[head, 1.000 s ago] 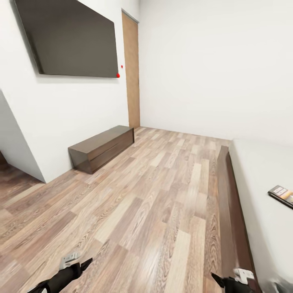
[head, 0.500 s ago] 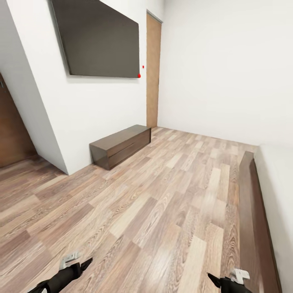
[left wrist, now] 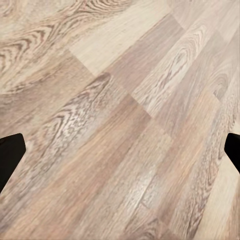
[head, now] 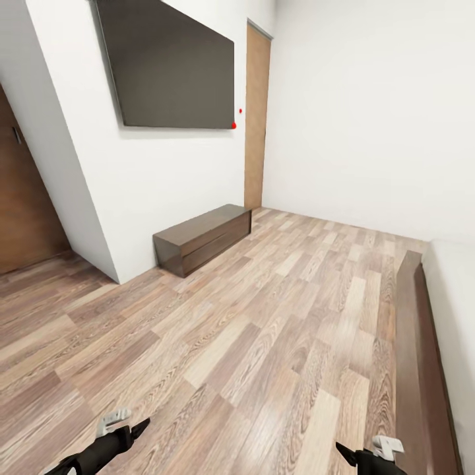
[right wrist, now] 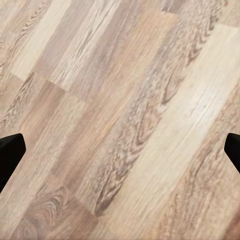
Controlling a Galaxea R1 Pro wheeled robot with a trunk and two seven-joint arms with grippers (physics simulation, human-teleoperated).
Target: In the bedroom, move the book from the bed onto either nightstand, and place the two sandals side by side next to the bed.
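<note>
room, head view: wood-plank floor (head: pixel 251 330) between white walls, a dark screen (head: pixel 171 66) on the left wall, a tan door (head: pixel 256 119) in the far corner
dresser (head: pixel 201 237): long, low, dark brown, against the wall under the screen
bed (head: pixel 422 356): dark frame rail along the right edge, pale mattress beside it (book and sandals out of frame)
left gripper (head: pixel 135 429): low at left, above the floor
right gripper (head: pixel 346 454): low at right, near the bed rail
left wrist view: black fingertips (left wrist: pixel 9 155) at opposite edges, spread wide, bare planks between
right wrist view: black fingertips (right wrist: pixel 10 152) likewise wide apart, holding nothing
</note>
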